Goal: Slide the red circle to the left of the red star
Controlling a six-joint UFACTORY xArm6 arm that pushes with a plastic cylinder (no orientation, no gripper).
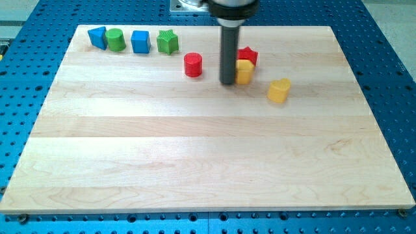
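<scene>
The red circle (193, 65) sits on the wooden board near the view's top, left of centre. The red star (247, 56) lies to its right, partly hidden behind the yellow block below it. My tip (227, 82) rests on the board between the two, just right of the red circle and touching or nearly touching a yellow block (244, 71) that sits right below the red star.
A second yellow block (279, 90) lies right of and below the first. Along the view's top left stand a blue block (97, 37), a green circle (116, 39), a blue block (140, 41) and a green star (168, 42). The board (195, 156) lies on a blue perforated table.
</scene>
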